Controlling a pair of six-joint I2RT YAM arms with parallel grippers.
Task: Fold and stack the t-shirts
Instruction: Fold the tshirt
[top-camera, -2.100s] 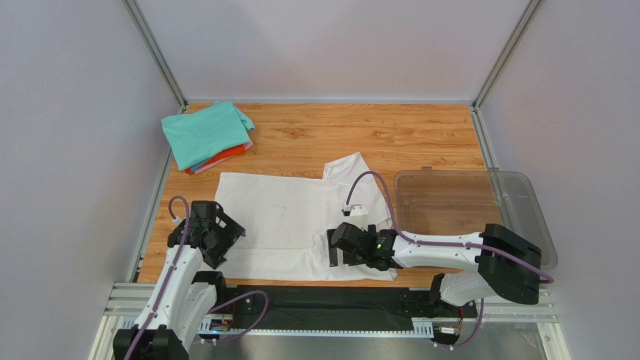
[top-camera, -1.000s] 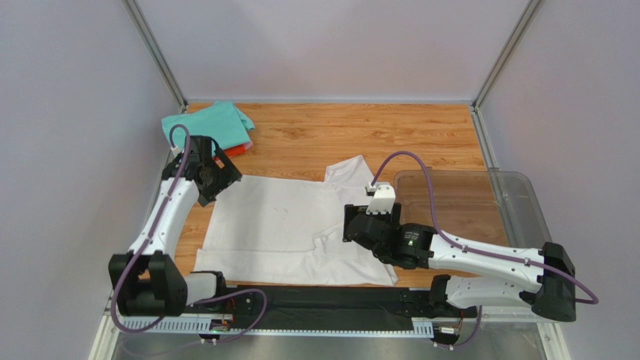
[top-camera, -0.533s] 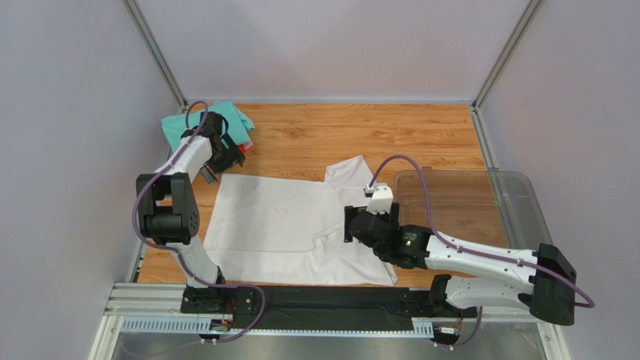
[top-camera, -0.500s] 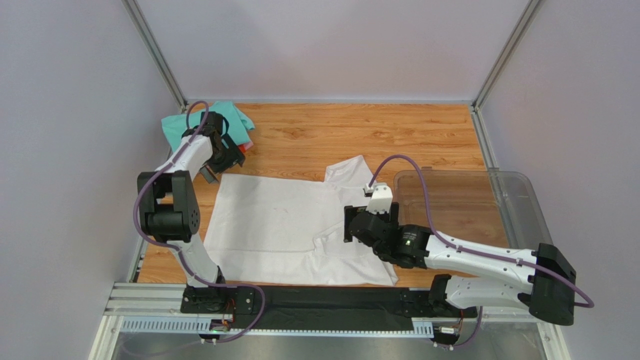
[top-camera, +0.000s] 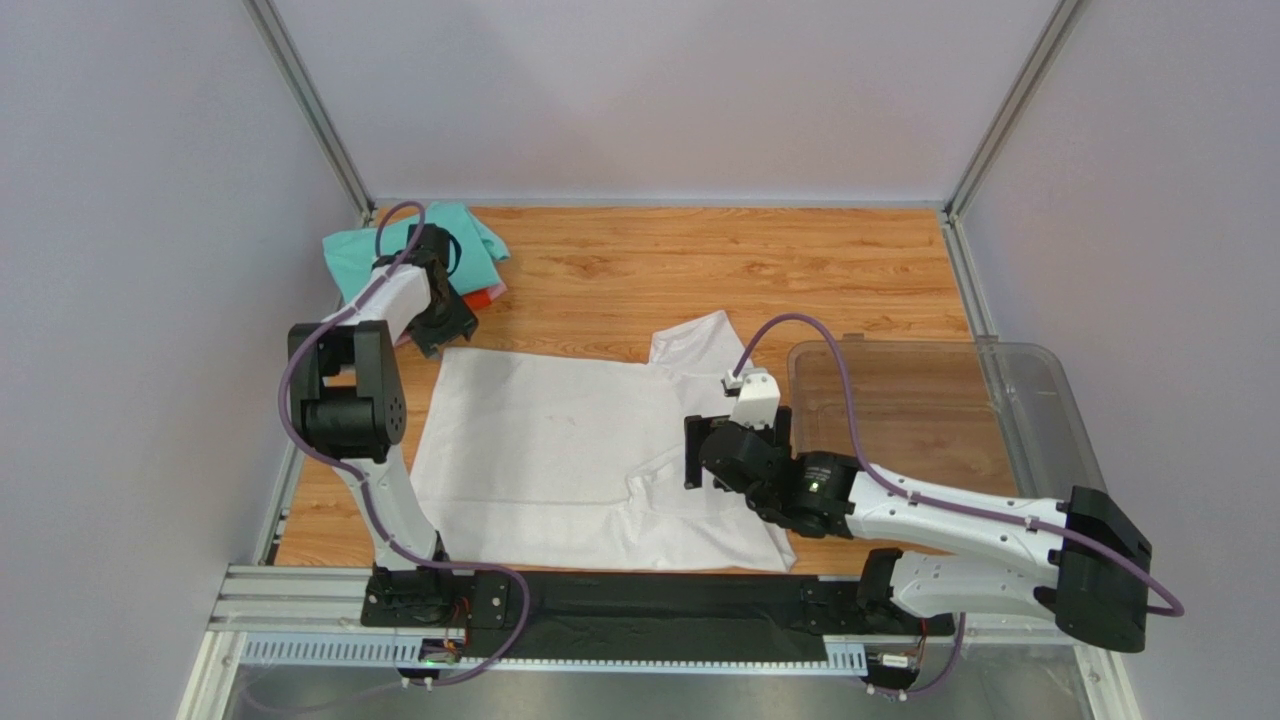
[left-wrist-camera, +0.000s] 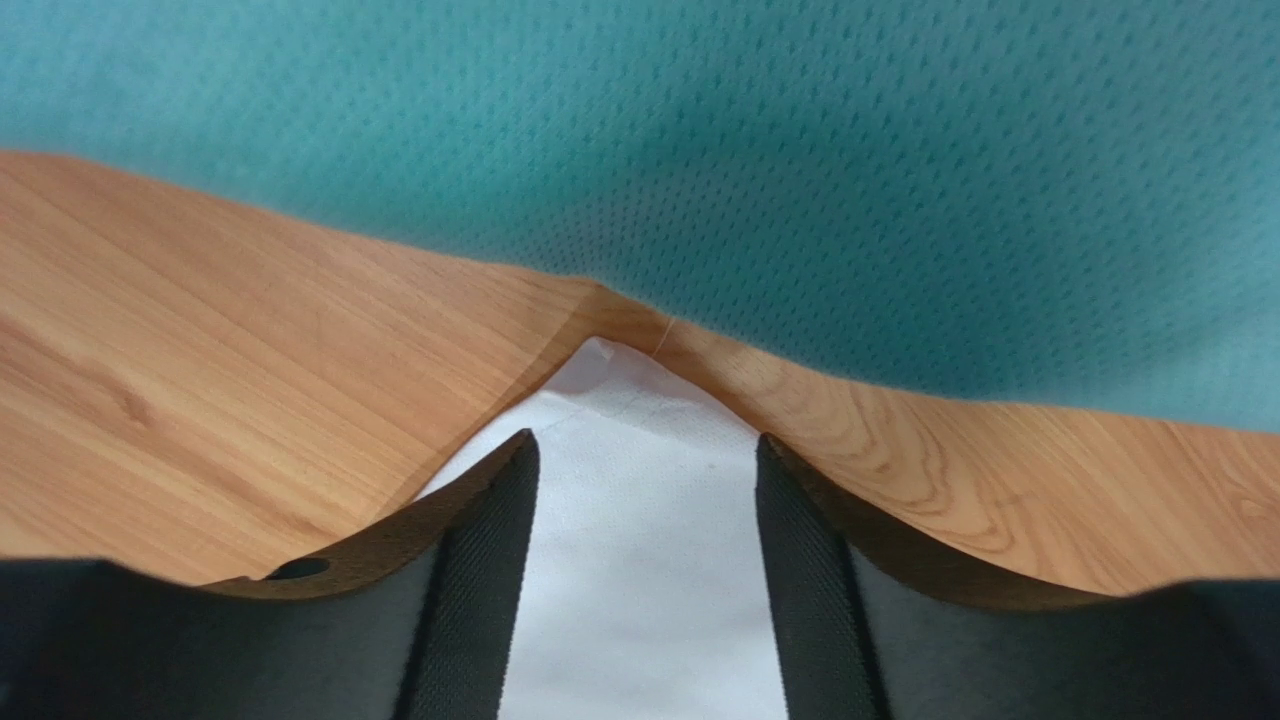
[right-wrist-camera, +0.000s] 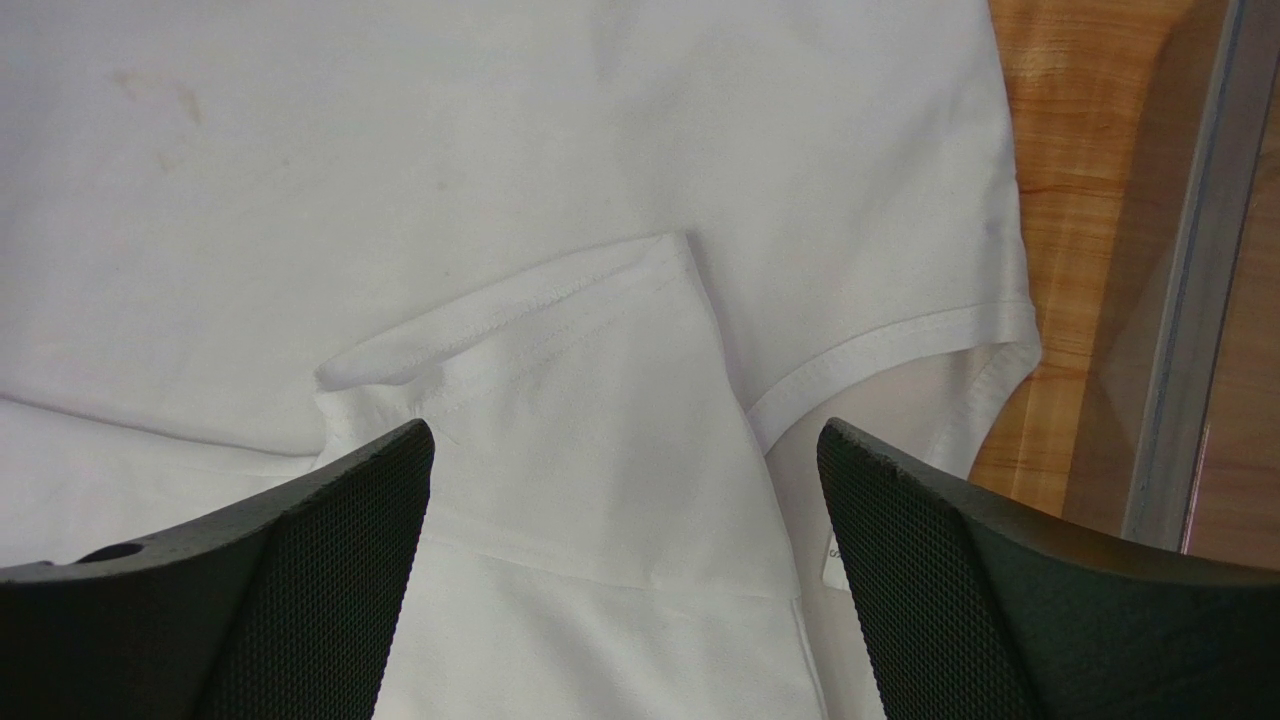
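Plain white cloth t-shirt (top-camera: 556, 450) spread flat on the wooden table (top-camera: 676, 270); left hand (left-wrist-camera: 642, 450) half-wide astride its far-left corner, beside the folded teal t-shirt (top-camera: 356, 255); right hand (right-wrist-camera: 624, 435) wide above its sleeve

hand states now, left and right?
Left hand: open, straddling a corner of the white t-shirt, not clamped.
Right hand: open, holding nothing.

You won't find anything readable here, honestly. Only candidate is a tiny tag (right-wrist-camera: 831, 563) on the white t-shirt (right-wrist-camera: 451, 180), lower middle of the right wrist view, and its print's too small.
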